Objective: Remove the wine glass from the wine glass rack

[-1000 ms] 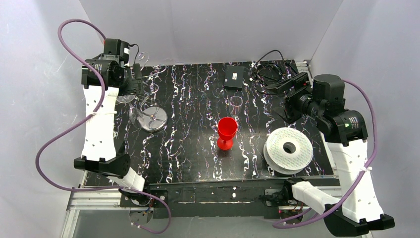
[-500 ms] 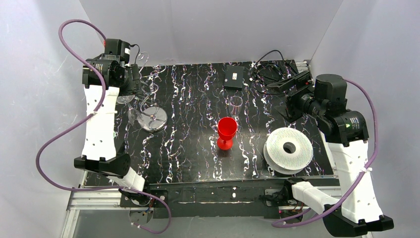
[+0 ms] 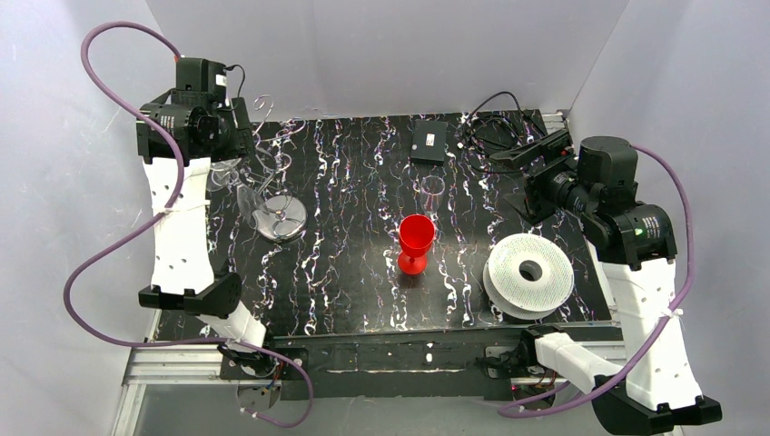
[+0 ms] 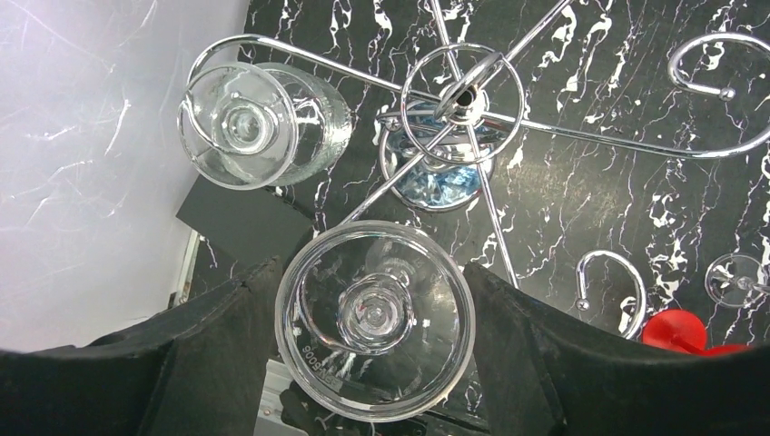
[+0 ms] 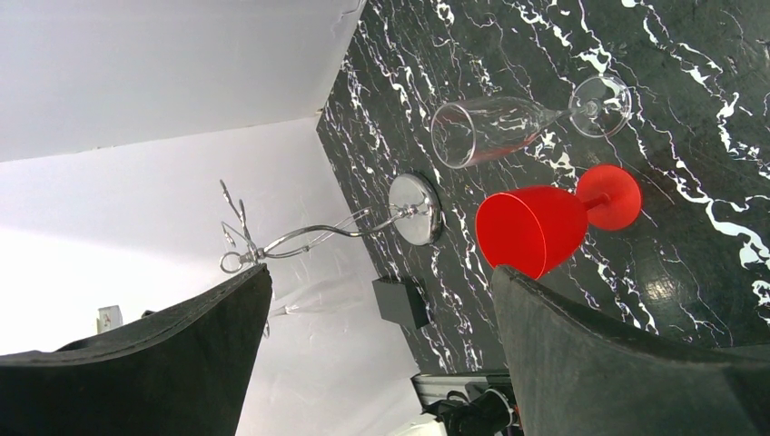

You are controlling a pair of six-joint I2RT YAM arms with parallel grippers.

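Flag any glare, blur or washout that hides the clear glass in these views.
Left wrist: sharp; wine glass foot reads well, chrome wine glass rack throws bright glints. Top external: even light, but the clear flute nearly vanishes against the marbled table. Right wrist: red goblet crisp, rack wires faint against the white wall.

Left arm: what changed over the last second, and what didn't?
The left gripper closed onto a clear wine glass at the wine glass rack, and its wrist shifted back and to the left. Whether the glass has cleared its hook cannot be told. The right gripper stayed open and still; red goblet, white spool and the other hung glass did not move.
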